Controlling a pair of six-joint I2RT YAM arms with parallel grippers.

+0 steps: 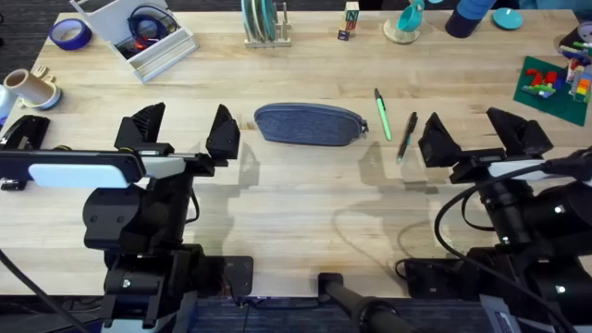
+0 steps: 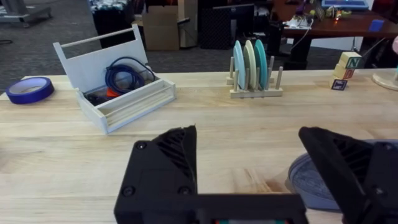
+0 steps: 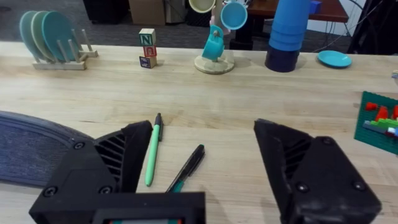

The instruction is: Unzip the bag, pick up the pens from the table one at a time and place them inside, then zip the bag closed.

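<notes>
A blue-grey bag (image 1: 310, 124) lies zipped shut near the middle of the light wooden surface (image 1: 305, 199), with a green pen (image 1: 383, 117) and a black pen (image 1: 407, 135) just beside its right end, side by side and not touching it. The left end effector (image 1: 184, 132) hovers just beside the bag's left end, fingers spread wide and holding nothing; from its wrist camera the bag's rounded end sits beside one finger. The right end effector (image 1: 479, 136) waits near the pens on their right, likewise spread and empty.

By all appearances the job stands at its opening step: the zipper looks closed and both pens lie on the surface. The next move likely calls for one arm to pin the bag's end while the other finds and pinches the small zipper pull, whose exact place cannot be made out, then draws it along the top seam.

Clutter, including a plate rack (image 1: 265, 25) and a tape roll (image 1: 69, 34), lines the far edge.
</notes>
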